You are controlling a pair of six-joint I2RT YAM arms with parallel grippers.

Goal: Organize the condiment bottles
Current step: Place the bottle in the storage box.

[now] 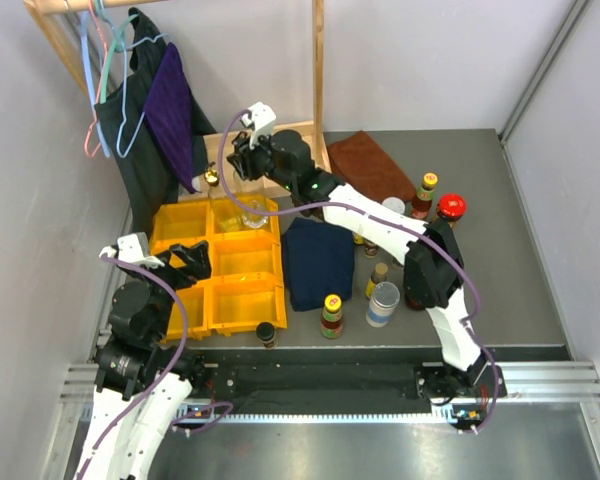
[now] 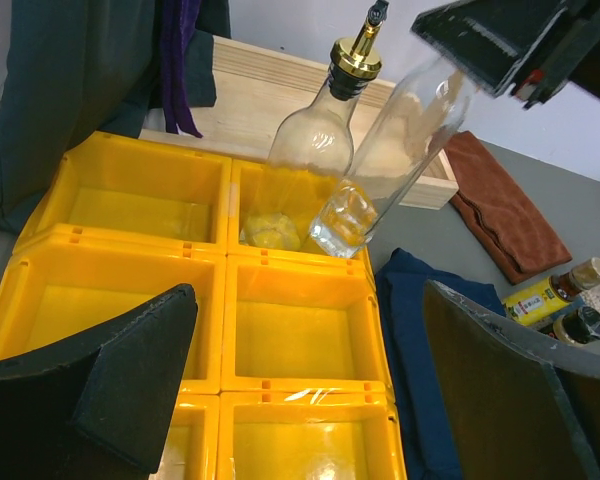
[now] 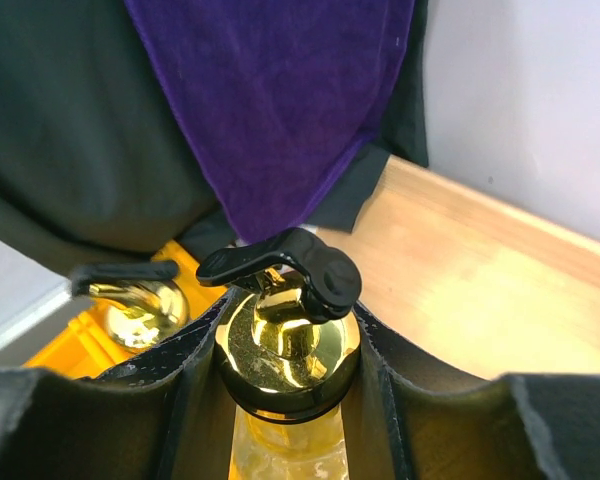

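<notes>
Left claw (image 1: 185,262) released and idle; right claw (image 1: 242,150) clenched on a gold-topped bottle (image 1: 248,205) over the yellow bins (image 1: 242,300).
From above, the bottle leans into the bins' far right compartment beside an upright twin (image 1: 215,190), so placing seems the step in hand; a red-lidded jar (image 1: 451,207) and a yellow-capped sauce bottle (image 1: 332,315) wait near the brown cloth (image 1: 318,262). Left wrist view: its base sits low in that compartment, tilted; next it needs righting before release, without knocking the twin. Right wrist view: both fingers (image 3: 180,400) pinch the neck under the gold top; a purple cloth (image 3: 280,100) hangs close behind.
</notes>
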